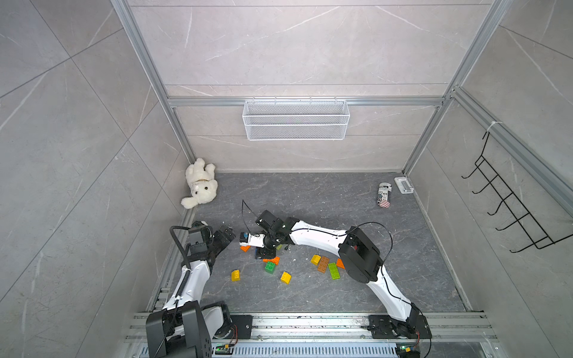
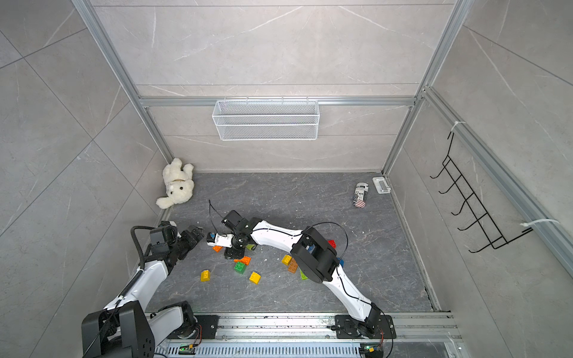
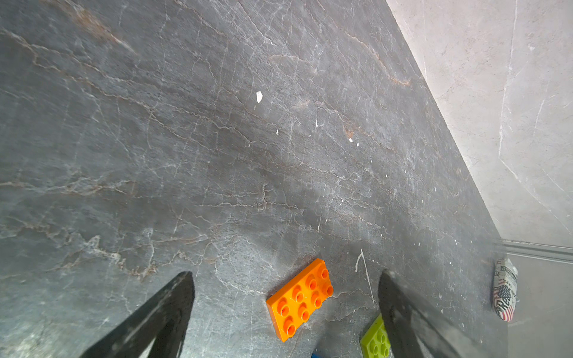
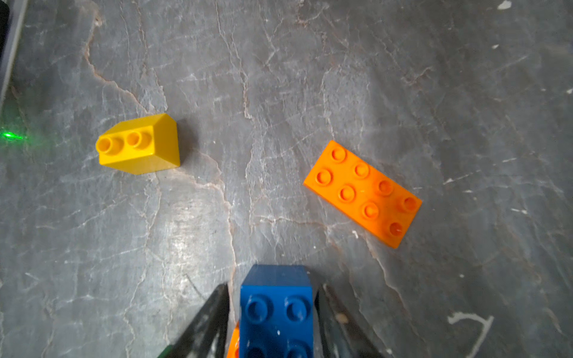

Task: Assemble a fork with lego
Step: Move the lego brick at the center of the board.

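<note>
Lego bricks lie scattered on the dark stone floor. My right gripper (image 4: 274, 286) points down with its fingers against both sides of a blue brick (image 4: 276, 313), with an orange piece beside it. A flat orange plate (image 4: 362, 192) and a yellow sloped brick (image 4: 139, 145) lie beyond it. My left gripper (image 3: 286, 273) hangs open just left of the right one, above that orange plate (image 3: 299, 299), with a lime brick (image 3: 375, 341) by one finger. In both top views a green brick (image 1: 270, 267) (image 2: 239, 267), yellow bricks (image 1: 285, 277) and a brown brick (image 1: 323, 264) lie nearer the front.
A white teddy bear (image 1: 201, 186) lies in the back left corner. A printed can (image 1: 384, 194) and a small white holder (image 1: 403, 185) sit at the back right. A white wire basket (image 1: 296, 119) hangs on the back wall, a black hook rack (image 1: 511, 210) on the right wall.
</note>
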Action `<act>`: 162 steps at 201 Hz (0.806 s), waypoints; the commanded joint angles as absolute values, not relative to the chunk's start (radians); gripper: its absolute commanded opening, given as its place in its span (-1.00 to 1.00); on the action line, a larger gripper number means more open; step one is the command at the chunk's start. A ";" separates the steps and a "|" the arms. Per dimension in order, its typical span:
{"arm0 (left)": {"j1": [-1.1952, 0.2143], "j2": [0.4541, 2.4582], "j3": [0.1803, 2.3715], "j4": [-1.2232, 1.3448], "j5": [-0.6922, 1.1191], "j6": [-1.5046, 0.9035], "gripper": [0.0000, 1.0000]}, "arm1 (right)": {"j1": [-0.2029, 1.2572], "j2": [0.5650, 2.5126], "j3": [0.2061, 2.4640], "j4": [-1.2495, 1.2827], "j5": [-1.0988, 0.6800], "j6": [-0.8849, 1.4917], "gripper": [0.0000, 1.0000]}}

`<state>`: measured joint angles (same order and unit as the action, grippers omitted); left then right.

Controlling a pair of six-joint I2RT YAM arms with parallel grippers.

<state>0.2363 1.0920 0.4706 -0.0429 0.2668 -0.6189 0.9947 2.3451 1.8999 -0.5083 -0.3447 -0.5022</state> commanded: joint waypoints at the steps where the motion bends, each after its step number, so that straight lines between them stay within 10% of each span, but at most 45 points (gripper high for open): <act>1: 0.242 1.106 0.472 -0.019 0.291 -0.623 0.91 | 1.000 2.347 1.885 -0.509 -0.333 -0.503 0.03; 162: 0.242 1.136 0.482 -0.019 0.286 -0.617 0.91 | 0.895 2.345 1.965 -0.587 -0.419 -0.642 -0.36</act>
